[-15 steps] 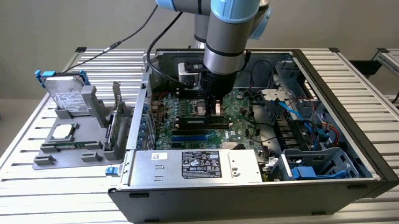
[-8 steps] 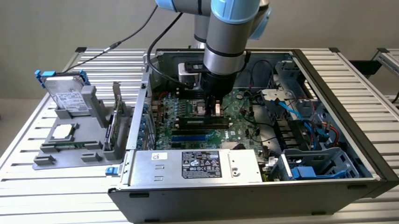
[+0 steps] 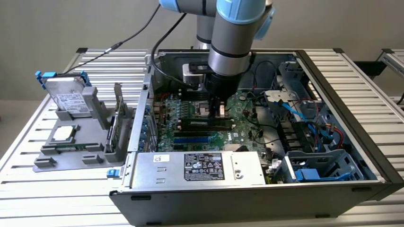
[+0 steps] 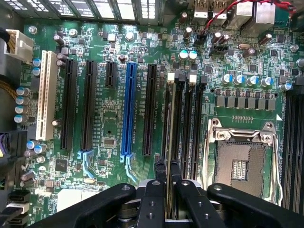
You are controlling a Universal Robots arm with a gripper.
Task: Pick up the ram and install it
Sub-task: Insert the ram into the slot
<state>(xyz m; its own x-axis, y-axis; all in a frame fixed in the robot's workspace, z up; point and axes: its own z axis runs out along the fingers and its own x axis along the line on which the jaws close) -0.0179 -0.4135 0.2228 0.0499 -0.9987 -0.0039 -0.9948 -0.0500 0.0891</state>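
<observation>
In the wrist view my gripper (image 4: 167, 167) is shut on the ram (image 4: 167, 123), a thin green stick seen edge-on between the two black fingers (image 4: 160, 178). It hangs directly over the row of long black memory slots (image 4: 187, 118) beside the open CPU socket (image 4: 240, 166), lined up with the slot nearest the black expansion slots. Whether it touches the slot I cannot tell. In the exterior view the gripper (image 3: 221, 109) is lowered inside the open computer case (image 3: 353, 94), just above the motherboard (image 3: 189, 106).
A blue expansion slot (image 4: 128, 109) and a white one (image 4: 45, 95) lie beside the memory slots. The power supply (image 3: 196, 168) sits at the case front, with cables (image 3: 309, 123) and a drive cage (image 3: 315, 165) at the exterior view's right. A grey fixture (image 3: 75, 151) holds a hard drive (image 3: 66, 94).
</observation>
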